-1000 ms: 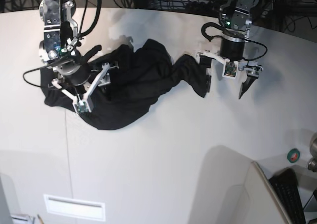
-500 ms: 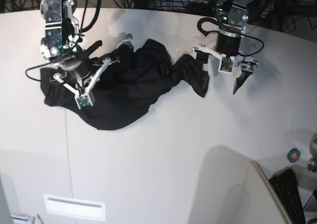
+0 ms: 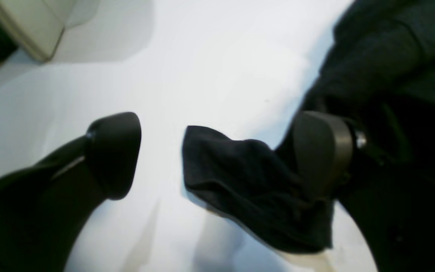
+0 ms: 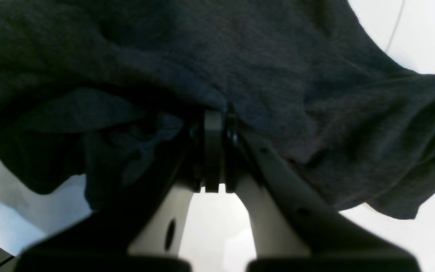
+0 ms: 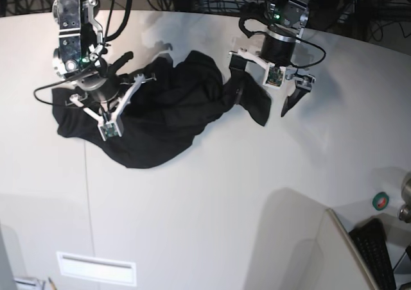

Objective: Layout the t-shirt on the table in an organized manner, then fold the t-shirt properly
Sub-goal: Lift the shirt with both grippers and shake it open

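Note:
The black t-shirt (image 5: 173, 110) lies crumpled in a long heap on the white table (image 5: 225, 194). My right gripper (image 5: 112, 113) sits on the heap's left part. In the right wrist view it (image 4: 217, 117) is shut, with a fold of the t-shirt (image 4: 278, 56) pinched between its fingertips. My left gripper (image 5: 262, 104) is open and straddles the narrow right end of the shirt. In the left wrist view that end (image 3: 247, 177) lies between the spread fingers (image 3: 113, 151), and the left gripper (image 3: 217, 151) holds nothing.
A thin dark seam (image 5: 87, 194) runs down the table on the left, past a white rectangular plate (image 5: 96, 267). A pale angled panel (image 5: 302, 245), a keyboard (image 5: 376, 251) and a small green round object (image 5: 380, 201) sit at the lower right. Cables crowd the far edge.
My right gripper went from open to shut on the shirt. My left gripper moved left from the bare table to straddle the shirt's right end, and its jaws spread a little wider.

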`<state>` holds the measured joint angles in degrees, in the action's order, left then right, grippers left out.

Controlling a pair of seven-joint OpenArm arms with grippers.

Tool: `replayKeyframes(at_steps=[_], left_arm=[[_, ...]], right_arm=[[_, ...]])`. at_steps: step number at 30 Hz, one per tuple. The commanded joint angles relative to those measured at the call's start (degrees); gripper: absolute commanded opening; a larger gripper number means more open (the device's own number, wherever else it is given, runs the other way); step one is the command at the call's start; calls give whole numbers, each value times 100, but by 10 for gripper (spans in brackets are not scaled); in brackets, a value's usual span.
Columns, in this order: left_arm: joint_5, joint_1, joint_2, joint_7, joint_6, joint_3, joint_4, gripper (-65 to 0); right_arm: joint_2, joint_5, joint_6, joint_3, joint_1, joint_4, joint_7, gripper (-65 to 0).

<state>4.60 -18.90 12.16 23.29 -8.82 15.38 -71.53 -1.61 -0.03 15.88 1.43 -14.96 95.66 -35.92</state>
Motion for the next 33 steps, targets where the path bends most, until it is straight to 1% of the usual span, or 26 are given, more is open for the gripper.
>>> replayKeyframes(at_steps=[1, 2, 4, 7, 10, 13, 16, 17, 18, 20, 23, 26, 28, 31, 33], left_arm=[[248, 4, 54, 137, 209, -4, -61, -33], [555, 13, 80, 76, 508, -30, -52, -33], [1004, 13, 247, -417, 974, -21, -104, -39], [1074, 118, 318, -979, 1361, 5, -131, -41], [1083, 162, 327, -1129, 1440, 5, -78, -41], [1083, 224, 309, -1129, 1449, -4, 80, -41], [1092, 443, 318, -1129, 1449, 269, 379, -46], [1100, 531, 318, -1129, 1449, 366, 502, -66], [1092, 628, 318, -1129, 1449, 462, 616, -114], [1100, 830, 309, -1129, 1449, 594, 845, -276], [1092, 1182, 300, -1129, 1440, 717, 1074, -650], [1083, 1525, 300, -1129, 1431, 665, 1082, -650], [1083, 1780, 327, -1129, 1335, 647, 1056, -650], [1083, 2175, 344, -1129, 772, 647, 924, -650], [1083, 2413, 397, -1129, 543, 647, 713, -650]], right_arm=[[16, 43, -10, 2, 15, 127, 115, -650], [16, 43, -10, 2, 6, 127, 115, -650], [16, 43, -10, 2, 6, 127, 115, -650], [7, 43, -10, 2, 6, 127, 115, -650], [-11, 43, -10, 2, 15, 127, 115, -650], [-20, 43, -10, 2, 24, 127, 115, -650], [-20, 43, -10, 2, 24, 127, 115, -650], [-20, 43, -10, 2, 32, 118, 115, -650], [-11, 43, -10, 2, 32, 109, 115, -650], [7, 43, -10, 2, 41, 74, 115, -650], [16, 34, -10, 2, 138, -14, 115, -650], [33, 25, -10, 28, 454, -313, 115, -650], [200, 25, -10, 2, 841, -594, 115, -650], [499, 25, -10, -7, 1501, -823, 106, -650], [736, 16, -10, -7, 1843, -726, 106, -650]])
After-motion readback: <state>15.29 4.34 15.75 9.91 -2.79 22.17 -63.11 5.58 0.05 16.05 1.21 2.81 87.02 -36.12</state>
